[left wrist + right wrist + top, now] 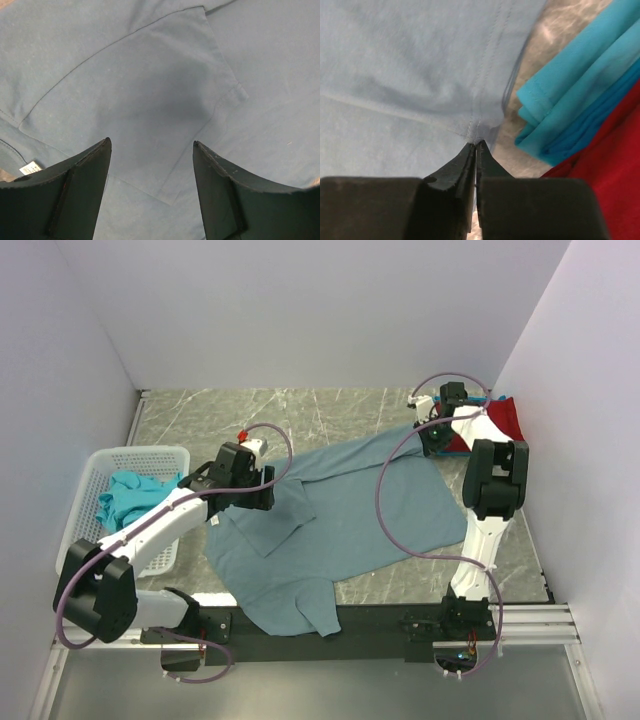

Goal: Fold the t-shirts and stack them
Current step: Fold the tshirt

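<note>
The grey marbled table (330,410) carries the whole job. Spread across its middle lies the dusty slate blue-grey fabric t-shirt (360,510). It is mostly flat, with one sleeve turned in over the body on the left and its lower part reaching the near edge. Laid out like this, it seems ready for folding.

At the left stands the white plastic lattice basket (140,452). It holds a crumpled bright teal t-shirt (125,495), probably waiting its turn.

In the far right corner sit the folded red t-shirt (505,418) and, touching it, the folded turquoise t-shirts (570,110). I judge these to be the stack in progress, set off to the side of the working area.

The right gripper (476,145) is pinched closed on a seamed edge of the blue-grey shirt, near that stack. The cloth puckers at its tips, a hold suited to lifting that corner over.

The left gripper (151,142) hangs with jaws apart above the turned-in sleeve and holds nothing. It seems lined up to take a matching hold.
</note>
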`<act>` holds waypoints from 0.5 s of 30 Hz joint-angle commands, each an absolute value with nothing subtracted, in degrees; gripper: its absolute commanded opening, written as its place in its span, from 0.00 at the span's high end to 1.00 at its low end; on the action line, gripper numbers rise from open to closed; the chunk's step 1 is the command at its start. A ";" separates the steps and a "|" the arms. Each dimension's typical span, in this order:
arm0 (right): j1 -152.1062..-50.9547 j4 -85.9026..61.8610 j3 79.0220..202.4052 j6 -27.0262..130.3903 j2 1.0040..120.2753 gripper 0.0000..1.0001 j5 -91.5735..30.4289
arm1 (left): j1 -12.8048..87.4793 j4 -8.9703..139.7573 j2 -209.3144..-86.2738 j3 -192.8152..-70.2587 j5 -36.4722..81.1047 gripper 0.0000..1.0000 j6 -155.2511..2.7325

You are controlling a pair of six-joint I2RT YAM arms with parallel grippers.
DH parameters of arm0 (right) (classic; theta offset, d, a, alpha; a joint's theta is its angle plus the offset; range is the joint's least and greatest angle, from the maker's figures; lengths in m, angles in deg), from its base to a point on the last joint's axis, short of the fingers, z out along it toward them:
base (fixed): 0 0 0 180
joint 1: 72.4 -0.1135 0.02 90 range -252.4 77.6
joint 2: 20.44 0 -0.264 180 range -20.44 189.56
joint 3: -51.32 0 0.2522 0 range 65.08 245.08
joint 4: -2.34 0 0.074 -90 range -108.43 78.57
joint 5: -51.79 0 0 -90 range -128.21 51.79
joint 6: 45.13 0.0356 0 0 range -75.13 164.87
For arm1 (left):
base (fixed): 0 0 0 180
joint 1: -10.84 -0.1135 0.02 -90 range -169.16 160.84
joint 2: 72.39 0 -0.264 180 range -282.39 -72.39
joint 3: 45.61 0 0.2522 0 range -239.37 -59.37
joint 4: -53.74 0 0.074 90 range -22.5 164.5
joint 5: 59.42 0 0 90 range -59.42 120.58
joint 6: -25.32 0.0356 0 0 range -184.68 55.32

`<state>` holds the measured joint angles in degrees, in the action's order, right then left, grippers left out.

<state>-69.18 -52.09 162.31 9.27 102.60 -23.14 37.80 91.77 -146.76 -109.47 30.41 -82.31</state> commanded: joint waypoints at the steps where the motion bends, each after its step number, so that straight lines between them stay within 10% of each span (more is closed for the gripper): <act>1: -69.94 -48.26 162.03 8.83 99.27 0.95 -25.91 | 37.73 90.53 -147.27 -109.90 29.87 0.29 -81.29; 15: -70.65 -32.70 144.98 -0.03 88.02 0.98 -32.23 | 37.73 90.79 -148.06 -109.99 29.43 0.29 -81.12</act>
